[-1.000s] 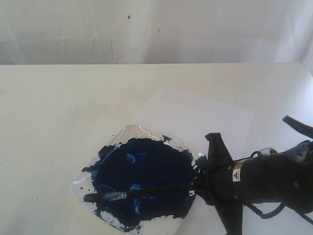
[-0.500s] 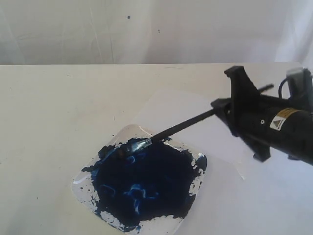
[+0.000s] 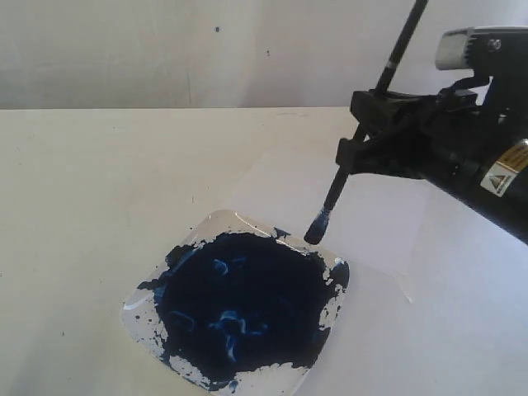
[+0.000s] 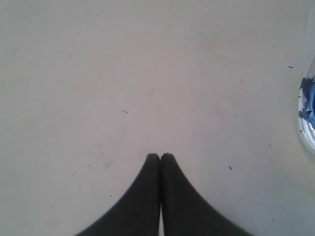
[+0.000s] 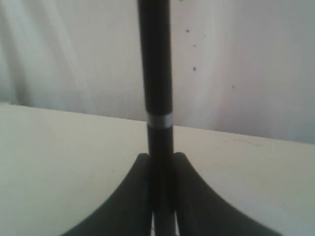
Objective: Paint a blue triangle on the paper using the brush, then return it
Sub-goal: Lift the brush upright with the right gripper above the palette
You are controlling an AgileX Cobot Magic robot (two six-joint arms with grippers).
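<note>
We saw the right gripper (image 3: 360, 132) with its jaws clamped on the black handle of the brush (image 3: 334, 191), which stood steeply tilted, handle end up. Its blue-stained bristles (image 3: 314, 233) hung by the far edge of the clear tray (image 3: 216, 218) of dark blue paint (image 3: 247, 297), over the paper (image 3: 375, 231); we could not tell whether they touched it. The left gripper (image 4: 160, 156) had its jaws pressed together above the tabletop (image 4: 98, 73), holding nothing
</note>
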